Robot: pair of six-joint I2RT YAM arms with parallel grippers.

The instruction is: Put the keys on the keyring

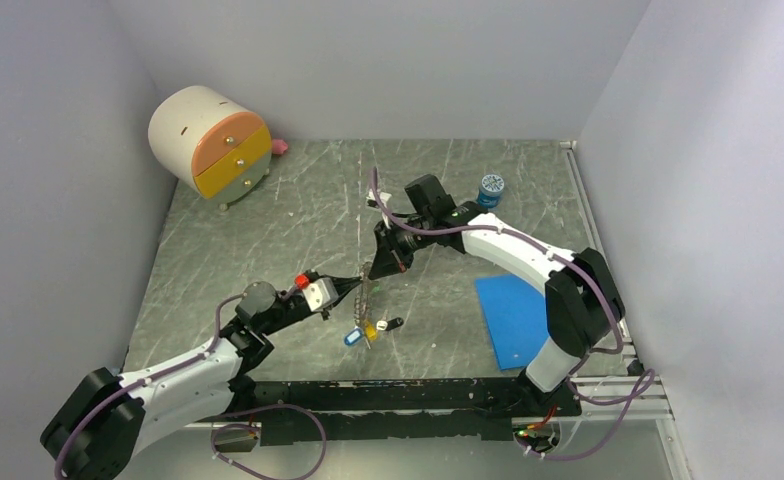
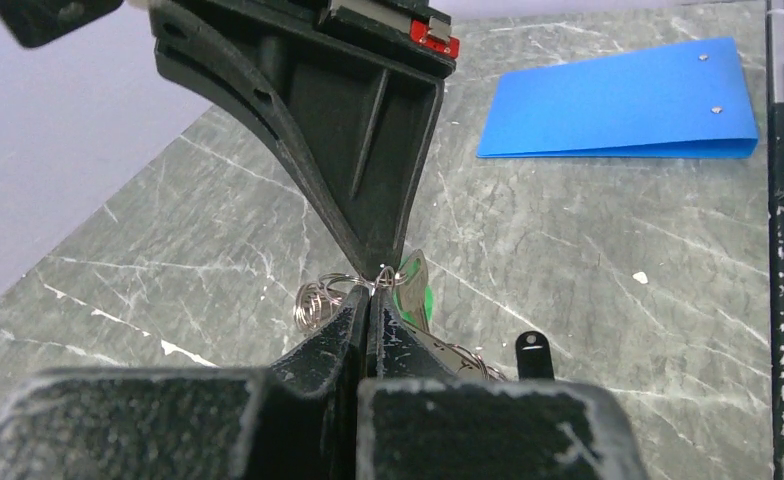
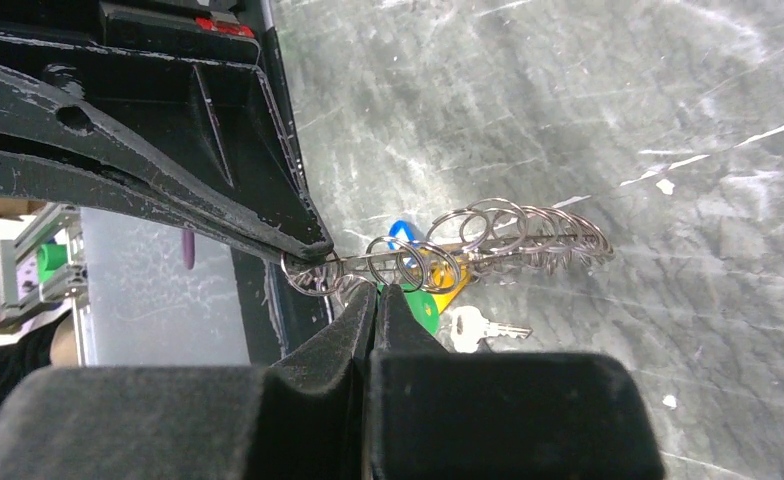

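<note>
Silvery keyring pinched from opposite sides by left fingers and right fingers, probably to steady it above bench; keys sit beneath.

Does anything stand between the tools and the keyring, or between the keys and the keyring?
Nothing visible does. The left tool and the right tool are both shut on the keyring itself. The keys are close beside it, with no other thing between.

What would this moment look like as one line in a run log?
left gripper: shut on keyring | right gripper: shut on keyring | keyring: held between both | keys: bunched beneath ring, attachment unclear
</note>
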